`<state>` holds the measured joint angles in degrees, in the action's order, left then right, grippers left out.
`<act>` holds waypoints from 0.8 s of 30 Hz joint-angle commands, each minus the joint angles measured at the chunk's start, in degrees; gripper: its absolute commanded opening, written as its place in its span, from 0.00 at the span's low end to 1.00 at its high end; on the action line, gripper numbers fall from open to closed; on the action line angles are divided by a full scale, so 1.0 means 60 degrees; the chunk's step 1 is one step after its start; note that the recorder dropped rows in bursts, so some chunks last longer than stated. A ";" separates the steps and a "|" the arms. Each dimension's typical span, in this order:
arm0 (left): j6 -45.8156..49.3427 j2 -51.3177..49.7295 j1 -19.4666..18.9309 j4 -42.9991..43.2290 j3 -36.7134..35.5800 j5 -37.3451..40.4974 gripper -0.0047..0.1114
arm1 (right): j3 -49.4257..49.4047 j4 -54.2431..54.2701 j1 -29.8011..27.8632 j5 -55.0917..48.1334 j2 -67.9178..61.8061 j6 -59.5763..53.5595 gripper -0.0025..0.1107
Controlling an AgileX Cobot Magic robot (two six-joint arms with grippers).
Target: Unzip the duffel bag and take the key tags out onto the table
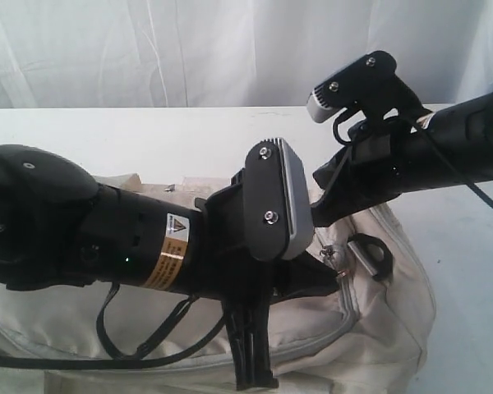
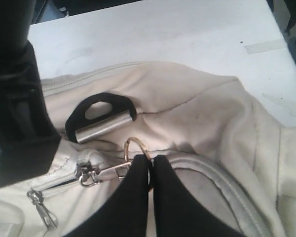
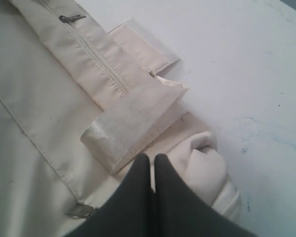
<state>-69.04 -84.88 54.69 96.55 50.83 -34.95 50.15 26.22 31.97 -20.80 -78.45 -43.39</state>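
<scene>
Duffel bag (image 1: pixel 386 324) flat on table (image 1: pixel 148 135), long axis left-right. Left gripper (image 2: pixel 151 160) pinches gold zipper ring (image 2: pixel 132 141); right gripper (image 3: pixel 151 163) fingers pressed together.

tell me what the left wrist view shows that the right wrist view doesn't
Only the left wrist view: the left gripper, shut on a gold ring at a zipper pull, near a black D-ring with a metal bar. Only the right wrist view: the right gripper, shut, next to a glossy webbing strap and a pocket zipper. Both: the cream duffel bag lying on the white table.
</scene>
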 commanded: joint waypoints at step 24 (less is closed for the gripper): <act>-0.0668 0.0677 0.0321 0.0567 -0.0039 0.6560 0.72 | 0.0101 -0.2164 -0.0104 -0.3190 0.2550 0.0190 0.50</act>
<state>-73.20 -81.66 56.60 99.75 50.83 -6.80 50.65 15.01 31.60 -30.40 -65.20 -42.18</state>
